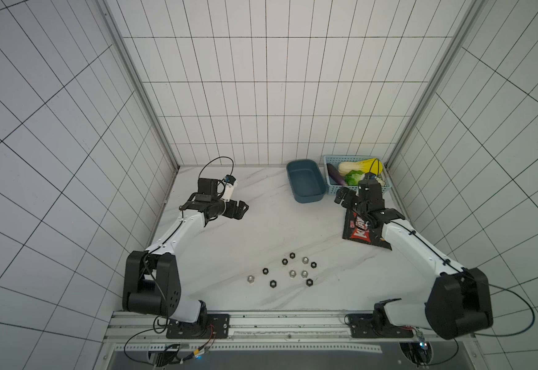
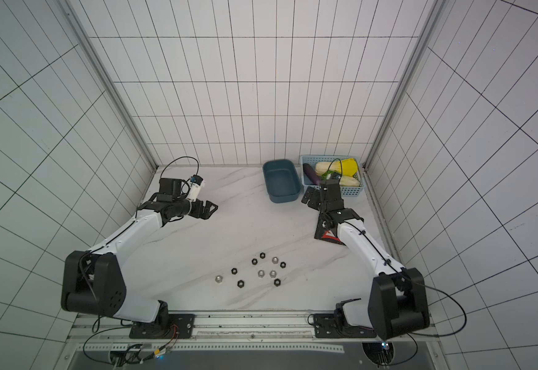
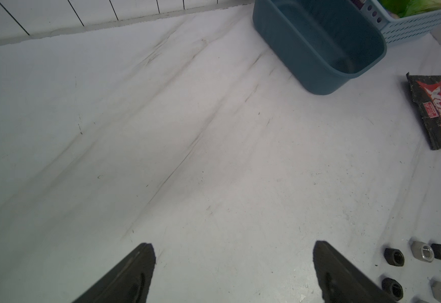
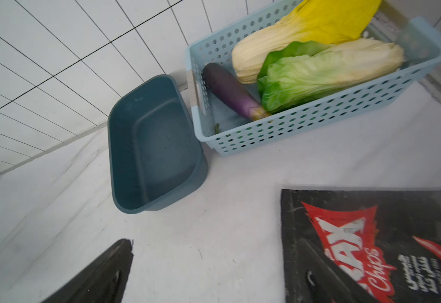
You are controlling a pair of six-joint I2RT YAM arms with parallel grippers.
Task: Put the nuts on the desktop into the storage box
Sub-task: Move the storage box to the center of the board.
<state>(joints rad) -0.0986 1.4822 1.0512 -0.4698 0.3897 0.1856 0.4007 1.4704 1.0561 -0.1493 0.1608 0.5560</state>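
Several small black and silver nuts (image 1: 292, 273) (image 2: 260, 273) lie scattered on the white marble desktop (image 1: 261, 230) near its front edge. A few nuts (image 3: 394, 257) also show in the left wrist view, beside one finger. The dark teal storage box (image 1: 304, 181) (image 2: 281, 181) (image 3: 319, 44) (image 4: 153, 144) stands at the back and looks empty. My left gripper (image 1: 243, 209) (image 2: 211, 208) (image 3: 233, 246) hovers open at the back left, holding nothing. My right gripper (image 1: 341, 195) (image 2: 309, 195) (image 4: 215, 244) is open just right of the storage box, also holding nothing.
A light blue lattice basket (image 1: 326, 179) (image 4: 319, 120) with an eggplant, cabbages and a yellow item stands right of the storage box. A black and red chips bag (image 1: 357, 230) (image 3: 440, 112) (image 4: 371, 249) lies flat under the right arm. Tiled walls enclose three sides.
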